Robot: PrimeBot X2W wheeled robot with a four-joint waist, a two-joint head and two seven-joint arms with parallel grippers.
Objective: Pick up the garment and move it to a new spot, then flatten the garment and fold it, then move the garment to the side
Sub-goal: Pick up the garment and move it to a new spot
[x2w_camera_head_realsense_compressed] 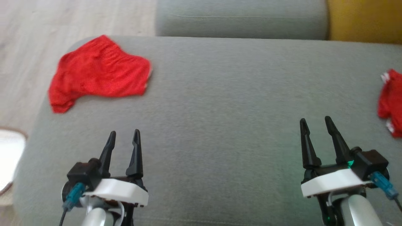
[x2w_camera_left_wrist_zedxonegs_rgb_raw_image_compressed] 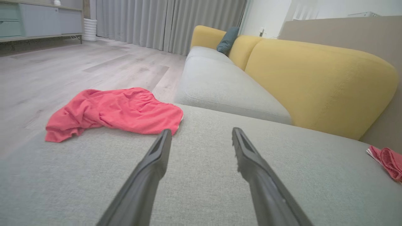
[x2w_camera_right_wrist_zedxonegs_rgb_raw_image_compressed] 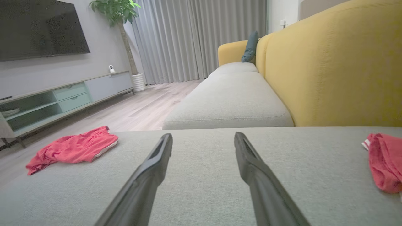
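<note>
Fig.: my L gripper (x2w_camera_head_realsense_compressed: 124,132) & R gripper (x2w_camera_head_realsense_compressed: 315,120), both w/ fingers spread wide, empty, over the grey seat cushion (x2w_camera_head_realsense_compressed: 220,103). The red garment (x2w_camera_head_realsense_compressed: 99,73) lies crumpled at cushion's far-left corner, well apart from L gripper; a second red cloth (x2w_camera_head_realsense_compressed: 391,102) at right edge

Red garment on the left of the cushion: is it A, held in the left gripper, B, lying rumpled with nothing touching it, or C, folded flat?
B: the red garment lies rumpled on the cushion, and the open left gripper sits short of it.
</note>
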